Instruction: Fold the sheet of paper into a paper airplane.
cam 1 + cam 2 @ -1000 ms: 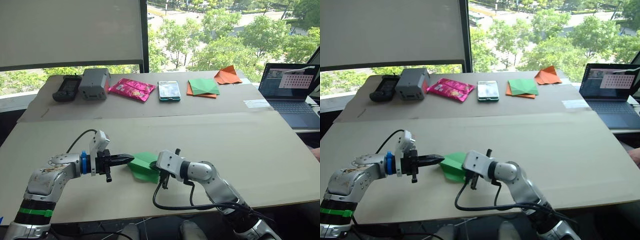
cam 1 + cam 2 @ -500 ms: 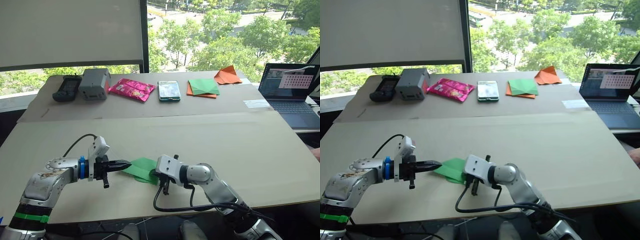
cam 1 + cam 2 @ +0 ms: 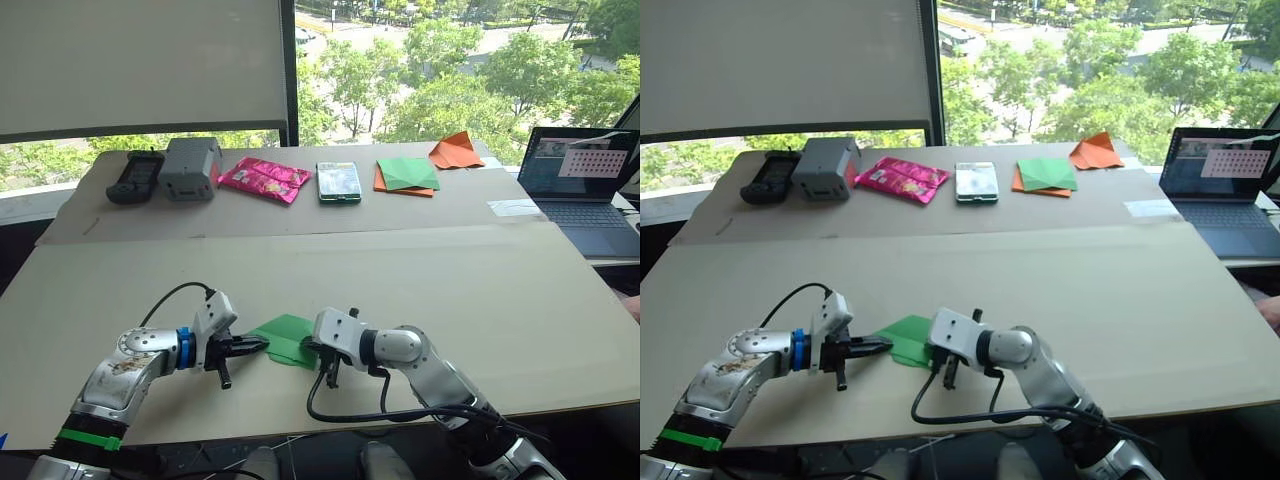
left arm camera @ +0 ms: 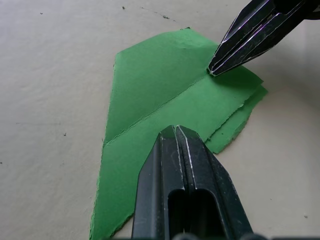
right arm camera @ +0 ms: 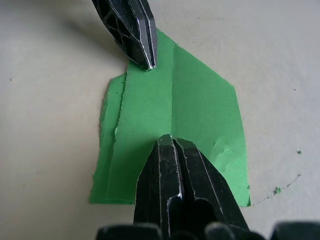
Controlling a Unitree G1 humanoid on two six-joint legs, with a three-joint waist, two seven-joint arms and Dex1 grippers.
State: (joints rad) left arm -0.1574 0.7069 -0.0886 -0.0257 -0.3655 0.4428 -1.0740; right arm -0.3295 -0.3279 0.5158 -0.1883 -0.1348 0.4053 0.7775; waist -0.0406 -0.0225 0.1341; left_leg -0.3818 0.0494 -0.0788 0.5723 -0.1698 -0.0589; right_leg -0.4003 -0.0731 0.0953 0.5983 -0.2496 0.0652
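Both jaws are pressed fully together with nothing pinched between them: your left gripper (image 4: 175, 129) and your right gripper (image 5: 170, 139) each rest a closed tip down on the bright green folded sheet of paper (image 3: 285, 336), which lies flat on the pale tan tabletop (image 3: 480, 290) in the lower centre of the head views. You can see the left tip meeting the paper from its left side and the right tip from its right, both close to the centre crease. Along the top of the frame sit a black handheld device (image 3: 133, 176), a grey box (image 3: 189, 166), a pink wrapper (image 3: 264, 179), a phone (image 3: 339, 181), a green sheet on orange paper (image 3: 406, 174), a folded orange paper (image 3: 455, 151), and at right an open laptop (image 3: 585, 190).
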